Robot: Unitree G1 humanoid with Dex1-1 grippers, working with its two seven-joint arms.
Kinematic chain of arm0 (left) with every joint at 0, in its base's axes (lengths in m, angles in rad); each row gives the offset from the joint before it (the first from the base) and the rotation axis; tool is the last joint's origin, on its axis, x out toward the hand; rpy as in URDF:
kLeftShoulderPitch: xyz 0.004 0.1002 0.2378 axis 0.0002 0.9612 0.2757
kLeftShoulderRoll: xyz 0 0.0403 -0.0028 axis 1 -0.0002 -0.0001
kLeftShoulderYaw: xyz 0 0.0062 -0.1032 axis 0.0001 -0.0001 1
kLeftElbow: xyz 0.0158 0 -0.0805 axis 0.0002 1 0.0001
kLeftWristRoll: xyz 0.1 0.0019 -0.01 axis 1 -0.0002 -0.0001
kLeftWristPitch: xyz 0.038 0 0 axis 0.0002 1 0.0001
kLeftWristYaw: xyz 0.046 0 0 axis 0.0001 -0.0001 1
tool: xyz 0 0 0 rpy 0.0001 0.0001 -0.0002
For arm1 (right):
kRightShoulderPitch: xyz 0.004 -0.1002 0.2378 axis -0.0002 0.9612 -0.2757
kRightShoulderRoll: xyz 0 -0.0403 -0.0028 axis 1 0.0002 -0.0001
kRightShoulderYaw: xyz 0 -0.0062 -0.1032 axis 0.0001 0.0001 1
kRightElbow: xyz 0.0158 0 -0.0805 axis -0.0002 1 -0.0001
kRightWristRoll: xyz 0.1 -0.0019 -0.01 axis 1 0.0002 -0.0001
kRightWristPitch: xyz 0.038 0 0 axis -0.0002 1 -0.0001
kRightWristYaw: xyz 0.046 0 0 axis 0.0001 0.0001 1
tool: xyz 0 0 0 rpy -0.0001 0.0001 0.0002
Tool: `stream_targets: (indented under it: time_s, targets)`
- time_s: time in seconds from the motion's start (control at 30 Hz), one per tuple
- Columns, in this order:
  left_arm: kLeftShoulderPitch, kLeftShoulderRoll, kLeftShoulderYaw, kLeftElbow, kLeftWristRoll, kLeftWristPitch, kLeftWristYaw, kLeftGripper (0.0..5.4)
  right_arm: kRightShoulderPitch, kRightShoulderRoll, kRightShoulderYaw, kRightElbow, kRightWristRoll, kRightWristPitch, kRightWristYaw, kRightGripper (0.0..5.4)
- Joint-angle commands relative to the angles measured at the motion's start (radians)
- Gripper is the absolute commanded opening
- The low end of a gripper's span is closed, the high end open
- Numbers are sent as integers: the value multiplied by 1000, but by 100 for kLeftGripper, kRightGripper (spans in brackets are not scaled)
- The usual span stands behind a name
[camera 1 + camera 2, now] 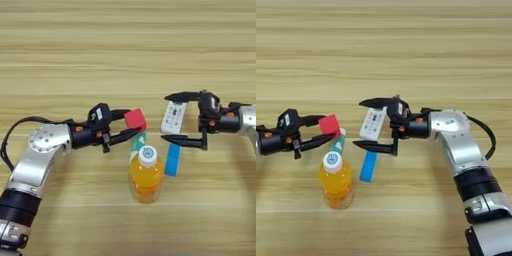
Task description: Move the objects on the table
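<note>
I see the orange juice bottle (146,175) standing upright on the table (75,60), full, white cap on. My left tool (131,123) reaches in from the left, fingers pinching the red cube (135,119) above the teal-and-white tube (138,142). My right tool (367,124) is spread wide in the air above the white remote (372,124), seemingly not touching. The flat blue bar (369,166) lies below it.
</note>
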Motion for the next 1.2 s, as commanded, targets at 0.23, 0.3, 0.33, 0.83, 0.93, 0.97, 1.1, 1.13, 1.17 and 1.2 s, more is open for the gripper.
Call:
stream_targets:
  time_s: [0.23, 0.3, 0.33, 0.83, 0.93, 0.97, 1.1, 1.13, 1.17, 1.2]
  targets:
    - [-31, 6, -18, 15, 9, -21, -7, 227, -43, 29, 35, 54, -54, -20, -16, 540]
    - [-33, 5, -23, 20, 12, -25, -8, 227, -46, 34, 43, 62, -65, -27, -18, 540]
    - [-33, 5, -25, 19, 12, -26, -11, 227, -48, 37, 45, 65, -68, -28, -20, 540]
    - [-27, 10, -55, 21, 21, -37, -10, 227, -96, 78, 77, 107, -110, -45, -28, 540]
    - [-23, 10, -57, 19, 21, -37, -10, 227, -101, 80, 81, 103, -110, -42, -23, 540]
    - [-23, 10, -58, 18, 21, -37, -9, 227, -103, 81, 83, 103, -111, -42, -22, 540]
    - [-21, 9, -59, 16, 21, -37, -8, 227, -107, 81, 91, 109, -120, -44, -19, 540]
    - [-21, 8, -60, 15, 21, -37, -8, 227, -108, 82, 93, 111, -123, -46, -19, 523]
    - [-21, 8, -60, 15, 21, -37, -7, 227, -109, 82, 94, 114, -125, -47, -19, 518]
    - [-21, 7, -61, 15, 21, -37, -7, 227, -110, 83, 96, 117, -126, -48, -19, 508]
